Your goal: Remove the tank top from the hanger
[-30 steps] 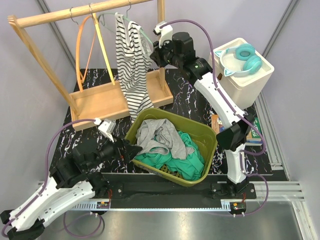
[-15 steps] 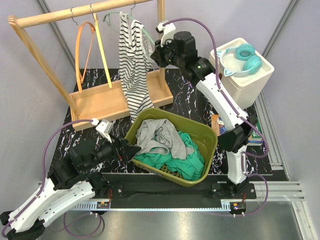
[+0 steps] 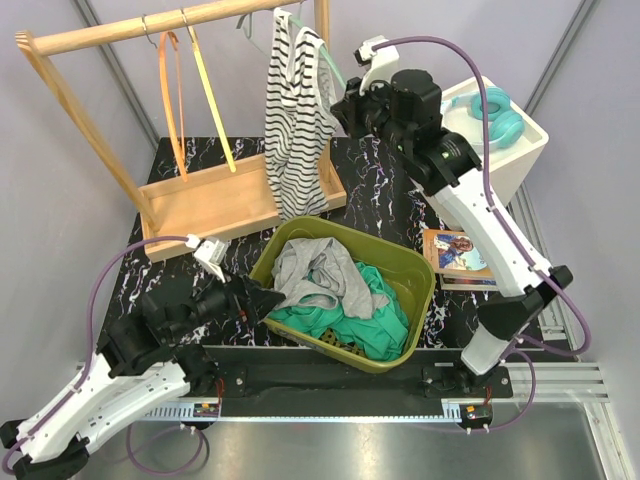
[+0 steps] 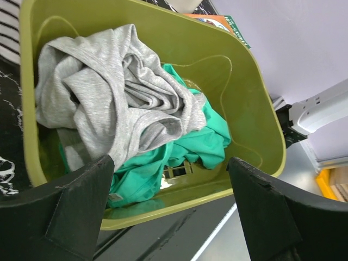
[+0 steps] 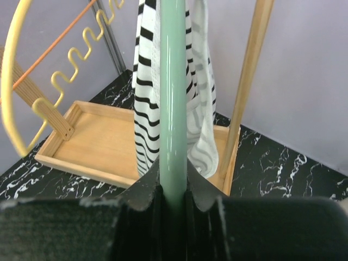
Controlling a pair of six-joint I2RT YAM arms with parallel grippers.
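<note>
A black-and-white striped tank top (image 3: 297,130) hangs on a pale green hanger (image 3: 338,78) at the right end of the wooden rack's rail (image 3: 160,25). My right gripper (image 3: 350,108) is shut on the hanger's arm; in the right wrist view the green bar (image 5: 173,98) runs up from between the fingers with the striped top (image 5: 147,103) draped over it. My left gripper (image 3: 270,297) is open and empty at the near left rim of the olive basket (image 3: 416,268), seen close in the left wrist view (image 4: 169,217).
The basket holds a grey garment (image 3: 318,272) and a green one (image 3: 372,318). An orange hanger (image 3: 168,85) and a yellow one (image 3: 212,105) hang on the rack over its wooden tray (image 3: 210,205). A white bin with teal headphones (image 3: 492,108) and a book (image 3: 455,250) are on the right.
My right gripper has lifted the green hanger and striped top up and to the right, toward the rack's right post. The left arm has not moved.
</note>
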